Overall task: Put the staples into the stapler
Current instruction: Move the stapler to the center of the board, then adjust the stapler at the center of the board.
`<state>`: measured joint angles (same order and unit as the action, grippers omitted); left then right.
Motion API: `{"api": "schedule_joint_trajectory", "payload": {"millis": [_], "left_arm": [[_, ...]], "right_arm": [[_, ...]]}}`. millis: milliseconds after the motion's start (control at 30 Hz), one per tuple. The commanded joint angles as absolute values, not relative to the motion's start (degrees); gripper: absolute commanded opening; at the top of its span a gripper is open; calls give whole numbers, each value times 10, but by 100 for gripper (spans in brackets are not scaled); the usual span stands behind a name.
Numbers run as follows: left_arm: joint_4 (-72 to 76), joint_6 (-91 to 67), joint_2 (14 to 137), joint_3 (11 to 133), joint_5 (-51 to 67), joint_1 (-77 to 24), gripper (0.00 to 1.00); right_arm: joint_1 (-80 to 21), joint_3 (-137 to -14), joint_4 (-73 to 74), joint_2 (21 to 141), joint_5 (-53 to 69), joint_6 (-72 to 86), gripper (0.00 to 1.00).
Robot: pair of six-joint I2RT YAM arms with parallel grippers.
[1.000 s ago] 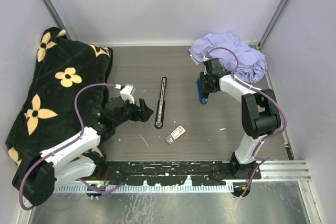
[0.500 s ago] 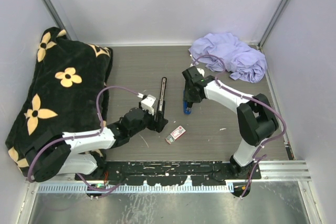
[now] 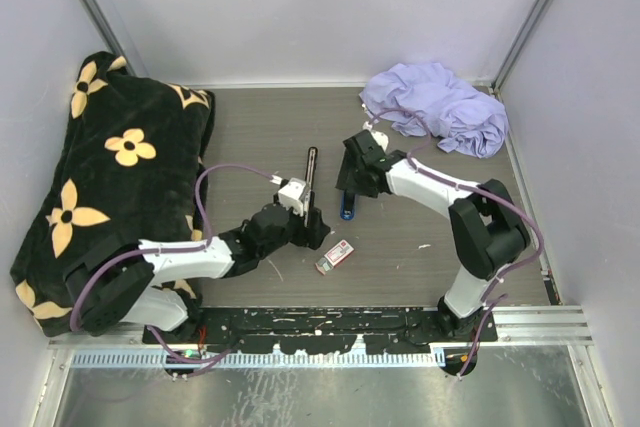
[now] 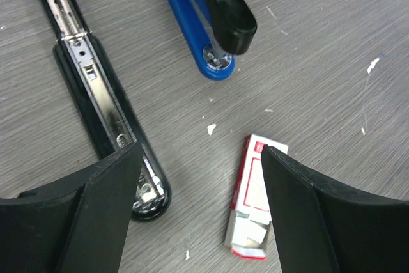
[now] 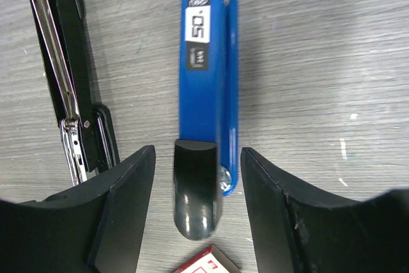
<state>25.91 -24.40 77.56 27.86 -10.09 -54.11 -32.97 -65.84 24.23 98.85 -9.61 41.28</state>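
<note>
So, early days on this one: the black stapler point(image 4: 96, 87) already lies folded open flat on the table point(image 3: 260, 127) with its metal channel facing up. I can't make out any strip in it, so I'd say nothing's loaded yet. The staples box point(image 4: 255, 190) sits on the table just right of that stapler's near end, close but not touching, and nobody's holding it. Your left claw point(image 4: 201, 158) hangs just over the box and the stapler's near end, jaws spread wide with nothing in them. Your right claw point(image 5: 198, 151) is unclenched too, jaws apart either side of the near end of a blue stapler point(image 5: 211, 75) that lies flat on its own. By my reckoning you've got basically everything left: grab the box, get a strip out, drop it in the channel, shut the stapler. The box lies flat, label up, with its long axis on a diagonal from near-left to far-right in the overhead view. The end with the loose white flaps points near-left. The black stapler's long axis runs near-to-far, leaning a touch left at its near end.
</note>
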Motion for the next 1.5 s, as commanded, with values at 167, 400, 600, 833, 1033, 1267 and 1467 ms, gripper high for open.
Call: {"api": "schedule_joint_trajectory", "payload": {"millis": [167, 400, 600, 833, 1033, 1267, 1467], "left_arm": [[187, -312, 875, 443, -174, -579, 78], [47, -320, 1001, 597, -236, -581, 82], [-15, -308, 1065, 667, -277, -581, 83], [-9, -265, 1102, 708, -266, -581, 66], [-22, -229, 1119, 727, -279, -581, 34], [81, -123, 1078, 651, -180, -581, 27], [109, 1, 1042, 594, -42, -565, 31]], "right_arm": [[-212, -567, 152, 811, -90, 368, 63], [-130, -486, 135, 718, -78, 340, 64], [-105, -448, 122, 665, -63, 328, 64], [-100, -433, 120, 643, -55, 317, 63], [-99, -421, 120, 634, -48, 313, 64], [-98, -416, 132, 628, -21, 292, 63], [-98, -415, 135, 619, 58, 236, 63]]}}
